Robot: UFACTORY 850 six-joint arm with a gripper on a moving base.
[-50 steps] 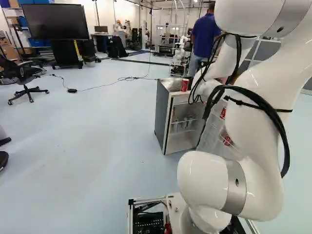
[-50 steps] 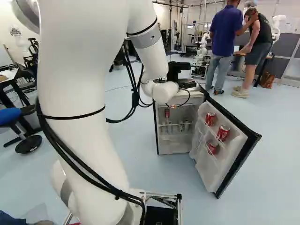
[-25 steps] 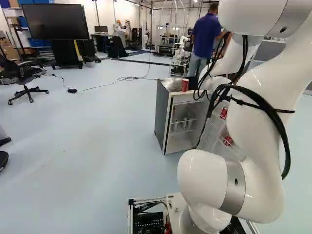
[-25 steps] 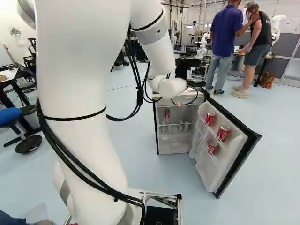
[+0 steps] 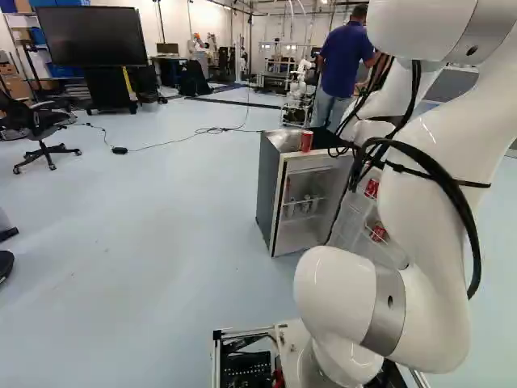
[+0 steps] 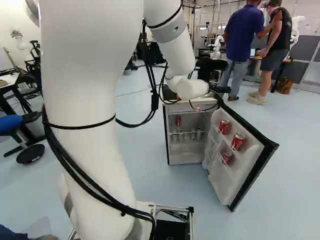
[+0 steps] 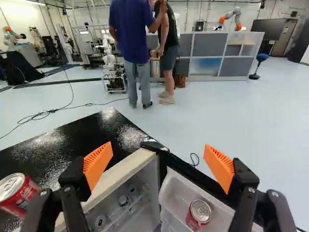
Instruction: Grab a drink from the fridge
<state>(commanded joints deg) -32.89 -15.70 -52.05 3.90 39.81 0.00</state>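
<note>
Wrist view: cylindrical can (image 7: pixel 19 195) stands on glossy fridge (image 7: pixel 65 147), ribbed pads (image 7: pixel 98 163) apart.

Open mini fridge (image 5: pixel 268 194) in front of me, standing on the pale blue floor (image 5: pixel 145 242).
So I've got one red can (image 5: pixel 306 141) up on its glossy black top (image 7: pixel 72 140), near the front edge, another red can (image 6: pixel 178 121) inside plus some small bottles (image 6: pixel 194 135) on a wire shelf (image 6: pixel 186 132), and three red cans (image 6: pixel 238 141) in the door racks (image 6: pixel 220 172). A cable (image 5: pixel 174 142) snakes over the floor too.
</note>
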